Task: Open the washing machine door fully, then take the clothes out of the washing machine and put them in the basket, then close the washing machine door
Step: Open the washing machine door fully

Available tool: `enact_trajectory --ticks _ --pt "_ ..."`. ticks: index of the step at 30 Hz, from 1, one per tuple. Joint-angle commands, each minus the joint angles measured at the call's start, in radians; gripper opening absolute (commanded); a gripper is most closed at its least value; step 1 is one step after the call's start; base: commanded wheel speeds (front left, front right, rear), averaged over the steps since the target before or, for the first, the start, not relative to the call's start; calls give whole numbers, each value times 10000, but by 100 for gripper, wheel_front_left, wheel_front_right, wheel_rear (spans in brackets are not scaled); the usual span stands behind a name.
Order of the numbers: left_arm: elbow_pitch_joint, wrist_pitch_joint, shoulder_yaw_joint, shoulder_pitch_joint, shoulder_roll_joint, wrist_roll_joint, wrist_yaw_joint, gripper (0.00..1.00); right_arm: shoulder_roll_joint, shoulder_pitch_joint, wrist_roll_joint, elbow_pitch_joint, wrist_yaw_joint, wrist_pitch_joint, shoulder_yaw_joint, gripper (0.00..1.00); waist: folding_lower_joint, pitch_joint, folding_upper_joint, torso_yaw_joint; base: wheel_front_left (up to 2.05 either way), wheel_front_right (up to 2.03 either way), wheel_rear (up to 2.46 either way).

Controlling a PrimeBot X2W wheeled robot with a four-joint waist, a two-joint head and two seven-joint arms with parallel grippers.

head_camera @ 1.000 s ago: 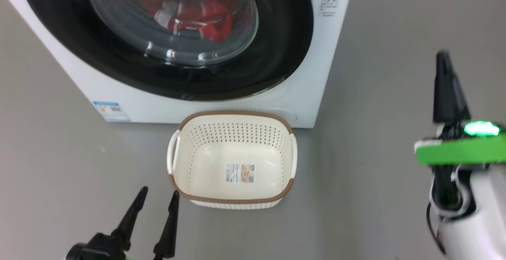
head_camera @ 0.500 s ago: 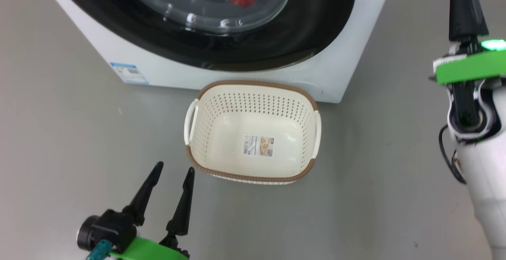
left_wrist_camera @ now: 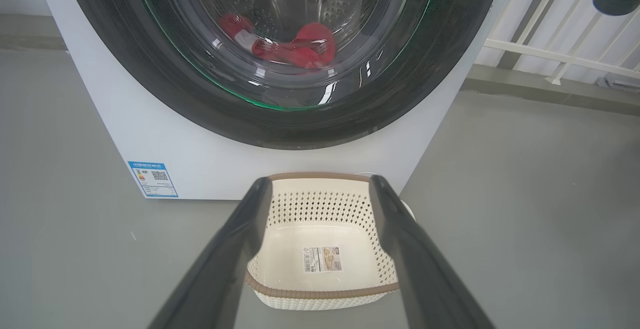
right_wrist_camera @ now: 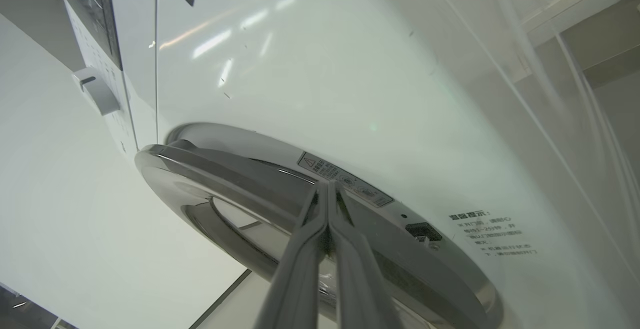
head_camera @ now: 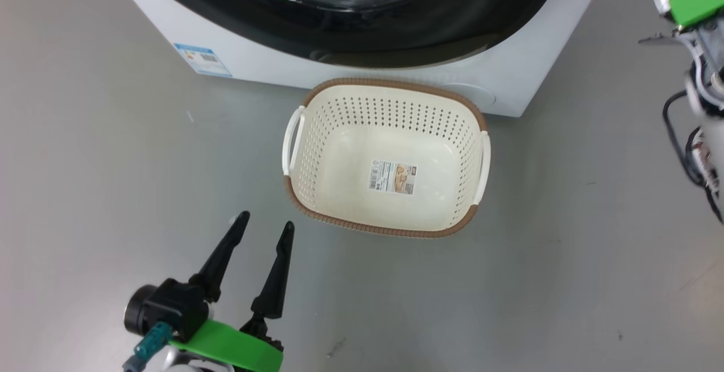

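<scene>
Head view: washing machine [head_camera: 254,66] front runs across the top edge, the basket [head_camera: 384,229] just in front of its lower right corner; cannot tell if they touch. Bare grey floor [head_camera: 113,163] open left, right and on the near side of the basket. Basket mouth up, long axis left-right, roughly parallel to the machine front, white handles on the short ends; cream perforated plastic, brown woven-look rim, label sticker on its bottom, nothing inside. Left gripper [head_camera: 267,219] high above the floor near the basket's near left corner, apart from it, jaws spread fairly wide, holding nothing, fingers pointing toward the machine. Left wrist view: washing machine door [left_wrist_camera: 150,69] stands slightly ajar, glossy black rim, clear bulging glass; red clothes [left_wrist_camera: 300,51] with white parts lie in the steel drum behind it. Blue label sticker [left_wrist_camera: 152,179] low on the white panel. Right wrist view: right gripper [right_wrist_camera: 327,185] jaws pressed together, tips at the door's chrome edge, seen edge-on; contact unclear.
</scene>
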Motion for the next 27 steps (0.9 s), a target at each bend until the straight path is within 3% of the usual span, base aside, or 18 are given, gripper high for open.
enact_trajectory --ticks 1,9,27 --pt "-173 -122 253 -278 204 -120 -55 100 -25 -324 293 -109 8 363 134 0 0 180 0 122 0 0 0" --pt "-139 -122 122 -546 219 -244 -56 100 -149 -1418 1569 789 8 2437 276 0 0 584 0 306 0 0 0" --pt "-51 -122 -100 -798 138 -401 -56 100 36 -2751 2428 2556 8 4700 476 0 0 948 0 517 0 0 0"
